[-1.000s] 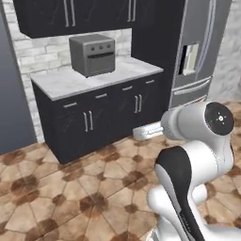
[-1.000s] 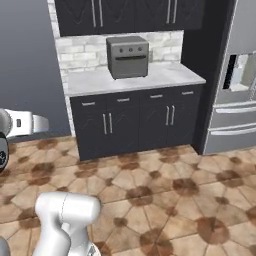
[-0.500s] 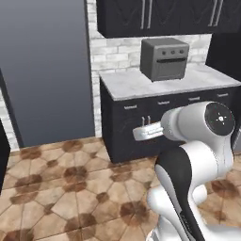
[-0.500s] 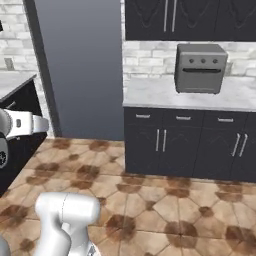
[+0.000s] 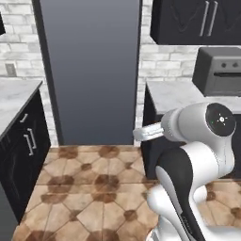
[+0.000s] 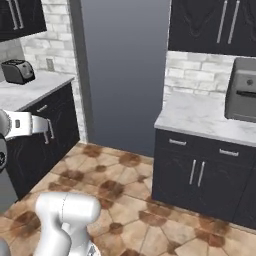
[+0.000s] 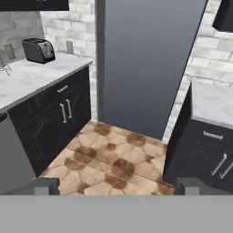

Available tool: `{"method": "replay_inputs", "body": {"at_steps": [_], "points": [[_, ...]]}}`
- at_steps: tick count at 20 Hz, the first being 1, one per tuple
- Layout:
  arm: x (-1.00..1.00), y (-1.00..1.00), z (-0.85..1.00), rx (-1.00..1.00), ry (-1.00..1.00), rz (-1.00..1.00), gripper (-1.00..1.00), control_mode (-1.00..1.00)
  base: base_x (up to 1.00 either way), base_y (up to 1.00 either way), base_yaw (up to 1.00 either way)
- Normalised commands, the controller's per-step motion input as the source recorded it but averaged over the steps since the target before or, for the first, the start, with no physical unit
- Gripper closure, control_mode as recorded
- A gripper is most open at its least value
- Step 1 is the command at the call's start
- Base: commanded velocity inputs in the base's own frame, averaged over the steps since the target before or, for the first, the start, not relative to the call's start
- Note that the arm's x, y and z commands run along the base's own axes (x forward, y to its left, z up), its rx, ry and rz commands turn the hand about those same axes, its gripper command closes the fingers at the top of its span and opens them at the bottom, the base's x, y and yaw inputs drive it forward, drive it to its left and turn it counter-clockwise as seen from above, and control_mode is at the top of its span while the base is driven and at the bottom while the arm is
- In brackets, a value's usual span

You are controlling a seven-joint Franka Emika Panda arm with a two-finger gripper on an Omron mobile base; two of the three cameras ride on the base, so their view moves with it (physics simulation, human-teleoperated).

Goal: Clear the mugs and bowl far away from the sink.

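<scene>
Even, diffuse rendered light; no hard shadows cast. Soft sheen seen on tall grey panel (image 5: 92,70) at 12 o'clock. Slight softness throughout; edges undistorted.

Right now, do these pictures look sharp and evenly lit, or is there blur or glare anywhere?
Left base view: soft, slightly blurry, the tall grey panel evenly shaded without glare. Right base view: the toaster is small and fuzzy. Hand view: flat light, with no strong shadows on the tiled floor.
</scene>
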Motion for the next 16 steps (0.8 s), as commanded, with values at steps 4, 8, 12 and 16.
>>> {"method": "replay_inputs", "body": {"at_steps": [4,8,12,16], "points": [[0.0,0.0,0.0,0.0,0.0,0.0,-1.0,1.0,0.74,0.01,0.41],[0.0,0.0,0.0,0.0,0.0,0.0,-1.0,1.0,0.52,0.23,0.46],[0.0,0.0,0.0,0.0,0.0,0.0,-1.0,1.0,0.44,0.42,0.54],[0.0,0.0,0.0,0.0,0.0,0.0,-1.0,1.0,0.48,0.42,0.58]]}}
